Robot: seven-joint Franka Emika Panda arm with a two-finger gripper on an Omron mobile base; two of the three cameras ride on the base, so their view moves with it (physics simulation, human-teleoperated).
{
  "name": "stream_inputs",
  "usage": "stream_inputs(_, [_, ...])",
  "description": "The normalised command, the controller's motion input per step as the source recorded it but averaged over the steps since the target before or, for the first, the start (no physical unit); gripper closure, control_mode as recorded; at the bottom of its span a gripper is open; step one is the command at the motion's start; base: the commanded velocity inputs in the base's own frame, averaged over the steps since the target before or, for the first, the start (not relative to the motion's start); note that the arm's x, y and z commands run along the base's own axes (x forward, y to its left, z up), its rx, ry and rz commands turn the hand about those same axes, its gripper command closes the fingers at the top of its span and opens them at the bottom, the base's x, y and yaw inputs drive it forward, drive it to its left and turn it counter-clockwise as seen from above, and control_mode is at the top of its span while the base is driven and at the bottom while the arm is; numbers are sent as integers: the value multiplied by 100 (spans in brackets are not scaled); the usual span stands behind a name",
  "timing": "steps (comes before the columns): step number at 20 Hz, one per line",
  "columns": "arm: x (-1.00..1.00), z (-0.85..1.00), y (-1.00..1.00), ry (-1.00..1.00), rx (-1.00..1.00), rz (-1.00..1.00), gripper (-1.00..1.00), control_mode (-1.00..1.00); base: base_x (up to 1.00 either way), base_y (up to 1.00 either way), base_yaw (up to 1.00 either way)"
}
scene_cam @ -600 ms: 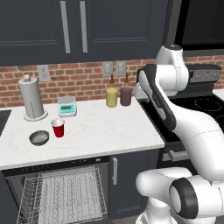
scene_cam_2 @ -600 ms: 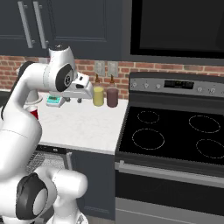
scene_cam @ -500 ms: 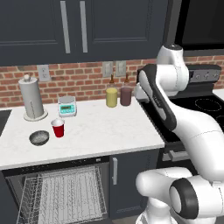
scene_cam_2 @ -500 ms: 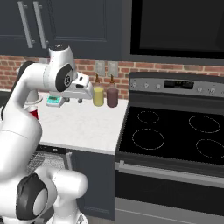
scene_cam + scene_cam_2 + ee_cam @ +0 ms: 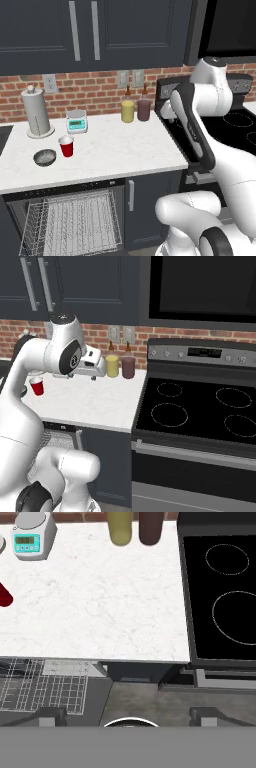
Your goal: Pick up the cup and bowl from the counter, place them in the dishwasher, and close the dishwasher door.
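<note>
Nearest, down low, the dishwasher (image 5: 70, 220) stands open, and its white wire rack (image 5: 75, 225) shows under the worktop (image 5: 110, 150) edge. The door itself is hard to make out from here.

Up on the white worktop, the grey bowl (image 5: 44, 157) sits near the front left. The red cup (image 5: 66, 146) stands upright just beside it, on its right. The two are not touching, but the gap is small.

The hand (image 5: 94, 369) hangs high over the floor in front of the worktop, well apart from the cup and bowl. Its fingers (image 5: 50, 716) are spread wide with nothing between them.

Farther back stand a paper-towel roll (image 5: 36, 111) and a small scale (image 5: 76, 121). By the brick wall are a yellow jar (image 5: 128, 110) and a maroon jar (image 5: 144, 109), side by side. The black stove (image 5: 200, 411) lies to the right.
</note>
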Motion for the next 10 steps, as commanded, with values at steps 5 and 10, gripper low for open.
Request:
stream_inputs(5, [0, 0, 0, 0, 2, -1, -100, 100, 0, 0, 0])
stream_inputs(10, [0, 0, 0, 0, 0, 0, -100, 100, -1, 0, 4])
